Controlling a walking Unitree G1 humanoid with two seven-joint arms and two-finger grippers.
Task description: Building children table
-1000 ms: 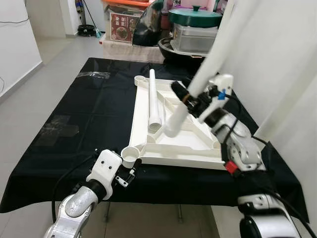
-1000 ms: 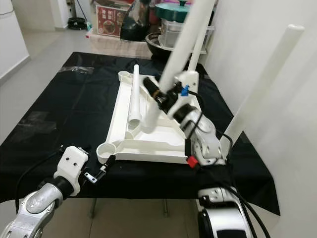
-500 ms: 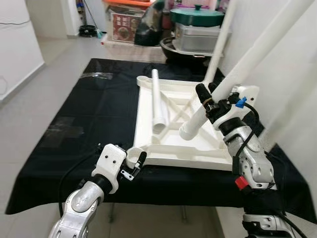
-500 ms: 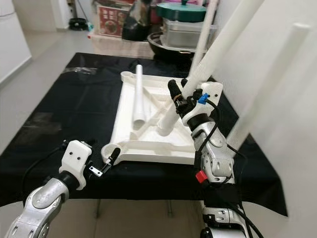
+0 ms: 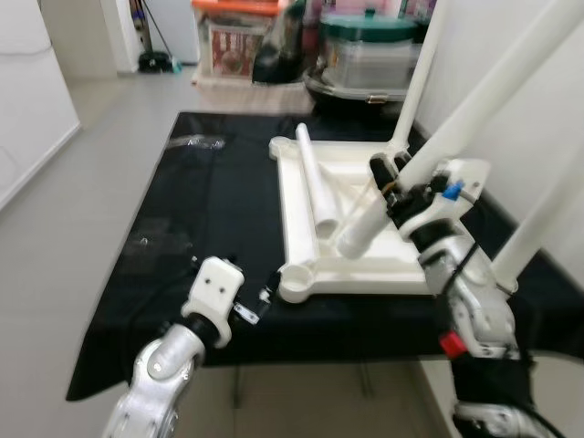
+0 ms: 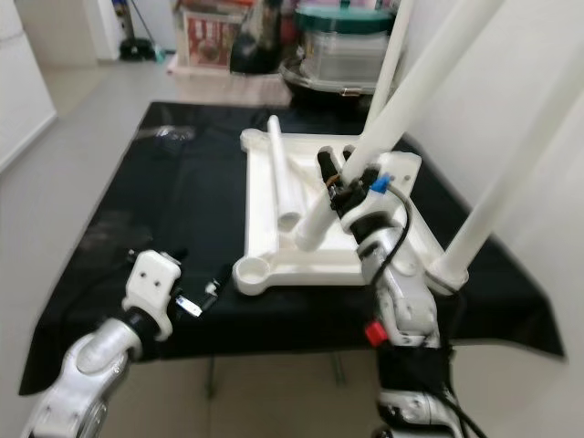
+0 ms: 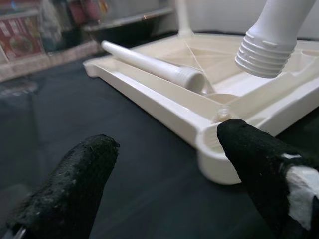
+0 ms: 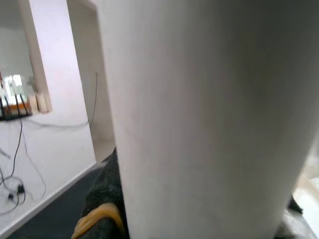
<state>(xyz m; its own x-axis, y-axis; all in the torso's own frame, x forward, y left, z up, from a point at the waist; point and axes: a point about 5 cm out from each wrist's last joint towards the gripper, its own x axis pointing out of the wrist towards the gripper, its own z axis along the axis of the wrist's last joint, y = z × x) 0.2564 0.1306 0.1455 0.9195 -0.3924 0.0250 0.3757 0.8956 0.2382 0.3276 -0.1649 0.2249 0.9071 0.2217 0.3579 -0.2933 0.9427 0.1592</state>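
One leg [image 5: 474, 96] clenched in right gripper [image 5: 399, 182], threaded end off corner socket [image 5: 297, 279]; cross-threading likely if tilted. Left gripper [image 7: 164, 174] released, beside socket

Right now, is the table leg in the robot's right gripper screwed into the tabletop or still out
Out. The right gripper holds the leg tilted, its threaded end hanging free above the upturned tabletop, not in the corner socket.

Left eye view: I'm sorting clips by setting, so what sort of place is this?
Probably a room in a home, used partly for storage: a tiled floor, a low shelf stacked with a lidded pot and boxes, and a cloth-covered table.
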